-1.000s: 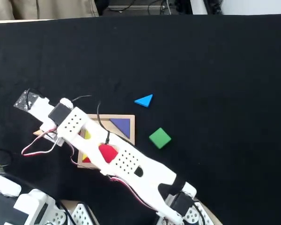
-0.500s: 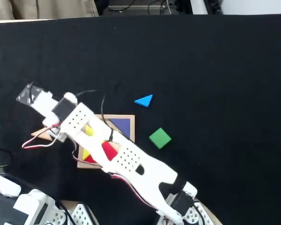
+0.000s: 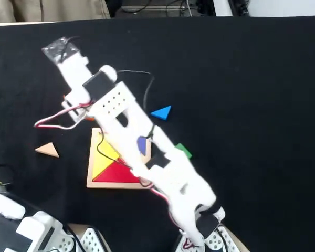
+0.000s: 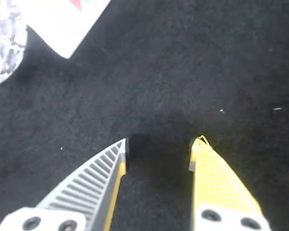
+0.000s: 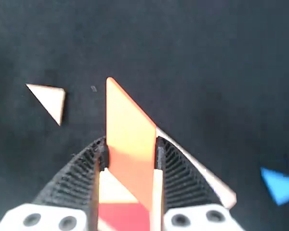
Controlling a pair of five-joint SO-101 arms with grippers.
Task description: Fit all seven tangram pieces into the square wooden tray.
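Observation:
The square wooden tray (image 3: 115,184) lies left of the table's middle and holds a yellow triangle (image 3: 106,155), a red triangle (image 3: 118,172) and a purple piece (image 3: 142,144). My right gripper (image 5: 131,142) is shut on an orange parallelogram (image 5: 130,144), held flat above the tray's far left corner (image 3: 88,118). A plain wooden triangle (image 3: 47,149) lies left of the tray. A blue triangle (image 3: 161,112) and a green square (image 3: 184,150), half hidden by the arm, lie to its right. My left gripper (image 4: 161,144) hangs open over bare black cloth.
The right arm (image 3: 157,163) stretches diagonally across the tray from its base at the front. The left arm's base (image 3: 16,226) sits at the front left corner. A white sheet (image 4: 62,24) and a crinkled clear object (image 4: 5,38) lie near the left gripper.
The right arm has lifted and swung from left of the tray toward the far side, uncovering the tray and the wooden triangle. The left arm's base has not moved.

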